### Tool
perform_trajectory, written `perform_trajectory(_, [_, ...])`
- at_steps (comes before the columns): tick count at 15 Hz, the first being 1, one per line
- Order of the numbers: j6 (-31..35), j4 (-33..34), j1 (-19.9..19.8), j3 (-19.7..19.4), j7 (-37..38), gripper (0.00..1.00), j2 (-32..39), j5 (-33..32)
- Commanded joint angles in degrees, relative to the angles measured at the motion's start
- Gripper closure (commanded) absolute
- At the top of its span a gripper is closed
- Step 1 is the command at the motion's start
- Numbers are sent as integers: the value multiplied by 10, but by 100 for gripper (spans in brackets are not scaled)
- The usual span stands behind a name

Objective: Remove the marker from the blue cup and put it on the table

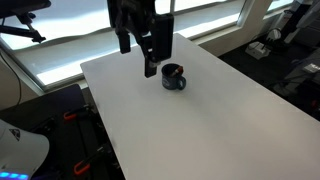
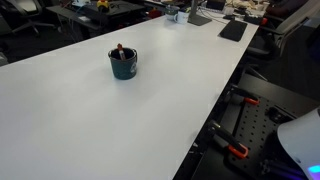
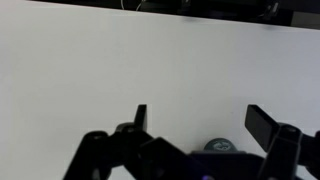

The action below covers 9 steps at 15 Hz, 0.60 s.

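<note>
The blue cup (image 1: 175, 79) (image 2: 123, 66) stands upright on the white table (image 1: 190, 130) (image 2: 90, 120). A reddish marker (image 2: 120, 49) pokes out of its top. My gripper (image 1: 150, 68) hangs open high above the table, on the left in an exterior view, and holds nothing. In the wrist view the gripper (image 3: 200, 122) shows two dark fingers spread wide over bare tabletop. Only the cup's side (image 3: 222, 146) peeks up at the bottom edge there, partly hidden behind the gripper body. The marker does not show in the wrist view.
Dark objects, a keyboard-like slab (image 2: 233, 30) among them, lie at the table's far end. Beyond the table edges are chairs, equipment and a red-handled clamp (image 2: 236, 152).
</note>
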Motion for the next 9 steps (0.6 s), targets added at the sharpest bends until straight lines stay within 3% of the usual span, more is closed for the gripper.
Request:
perform_trajectory(1, [0, 3, -9, 9, -3, 0, 5, 4])
perform_trajectory(5, [1, 11, -8, 8, -7, 0, 15, 3])
perform_trajectory(9, [-6, 65, 2, 6, -25, 0, 77, 15])
